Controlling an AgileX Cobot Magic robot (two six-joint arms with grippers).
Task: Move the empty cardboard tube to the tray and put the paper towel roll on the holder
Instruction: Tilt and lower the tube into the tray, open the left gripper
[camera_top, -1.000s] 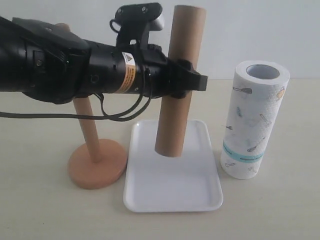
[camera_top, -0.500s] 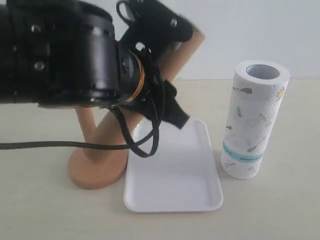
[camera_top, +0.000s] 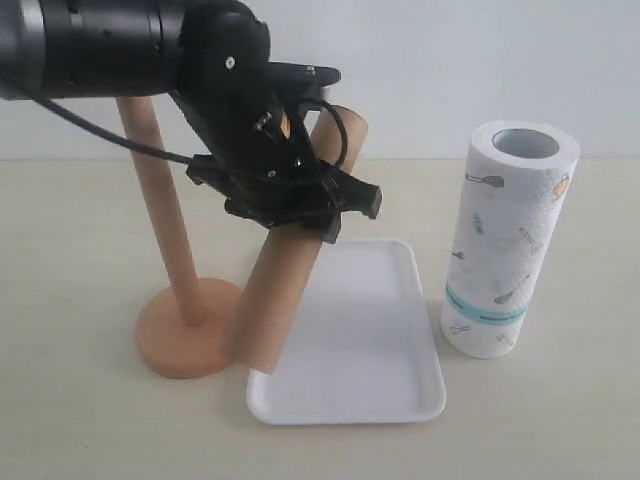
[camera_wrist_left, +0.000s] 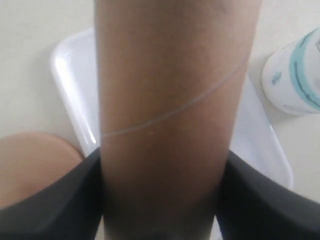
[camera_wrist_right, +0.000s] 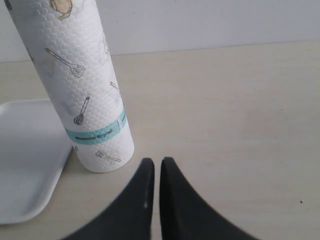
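The brown empty cardboard tube leans steeply, top end to the back right, lower end down at the left edge of the white tray. My left gripper is shut on the tube's upper half. In the left wrist view the tube fills the middle, with a black finger pressed on each side. The wooden holder stands bare, just left of the tube. The printed paper towel roll stands upright right of the tray. My right gripper is shut and empty, low over the table beside the roll.
The holder's disc base lies against the tray's left side, close to the tube's lower end. A pale wall runs behind the table. Bare tabletop stretches beyond the right gripper, with the tray's corner beside the roll.
The tube hung upright over the tray a second ago; the left wrist has rolled and lowered, so the tube now leans with its lower end at the tray's left edge. The roll has not moved.
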